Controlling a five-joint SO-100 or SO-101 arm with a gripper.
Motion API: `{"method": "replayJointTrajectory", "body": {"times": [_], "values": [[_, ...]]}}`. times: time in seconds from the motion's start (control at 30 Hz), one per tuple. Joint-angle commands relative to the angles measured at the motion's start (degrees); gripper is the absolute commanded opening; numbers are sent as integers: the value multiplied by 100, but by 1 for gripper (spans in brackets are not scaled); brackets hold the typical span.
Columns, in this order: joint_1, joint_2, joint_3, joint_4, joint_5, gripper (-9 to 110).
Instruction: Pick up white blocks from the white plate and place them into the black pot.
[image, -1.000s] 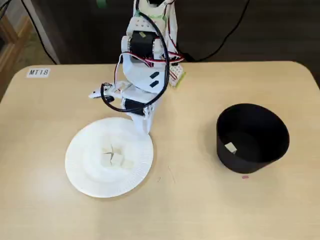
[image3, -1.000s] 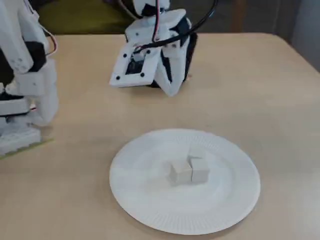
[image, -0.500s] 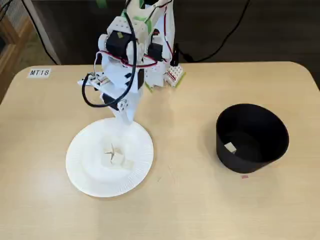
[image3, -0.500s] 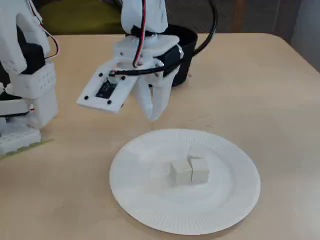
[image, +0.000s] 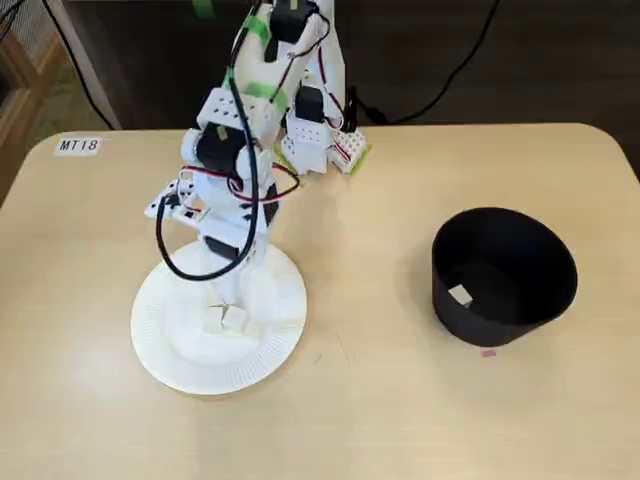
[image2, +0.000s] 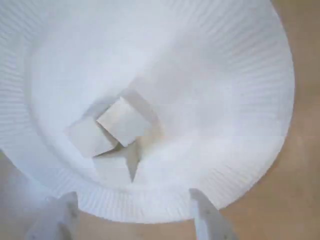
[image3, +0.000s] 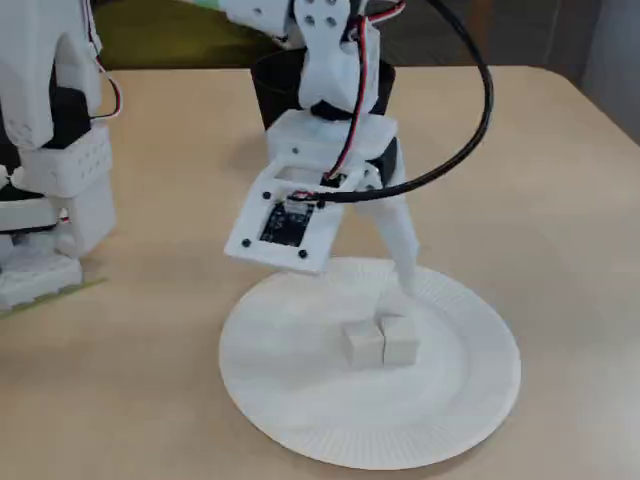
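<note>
three white blocks (image2: 112, 137) on white plate (image2: 240, 75), one in black pot (image: 505, 275)

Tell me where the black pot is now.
In a fixed view the black pot stands on the table's right side, well apart from the white plate, with one white block inside.

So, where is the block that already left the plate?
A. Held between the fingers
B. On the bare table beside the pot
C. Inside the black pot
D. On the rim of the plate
C: in a fixed view, one small white block lies on the floor of the black pot, while the others still sit on the white plate.
</note>
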Motion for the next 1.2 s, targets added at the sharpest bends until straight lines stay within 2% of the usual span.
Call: {"method": "replayJointTrajectory", "body": {"times": [0.0, 0.57, 0.93, 1.07, 1.17], "values": [[-35, -62, -334, -105, -18, 33], [-211, -1424, -1239, -299, -53, 33], [-246, -2329, -2136, -536, -132, 28], [-185, -2584, -2452, -510, -44, 20], [-176, -2786, -2733, -360, -26, 6]]}}
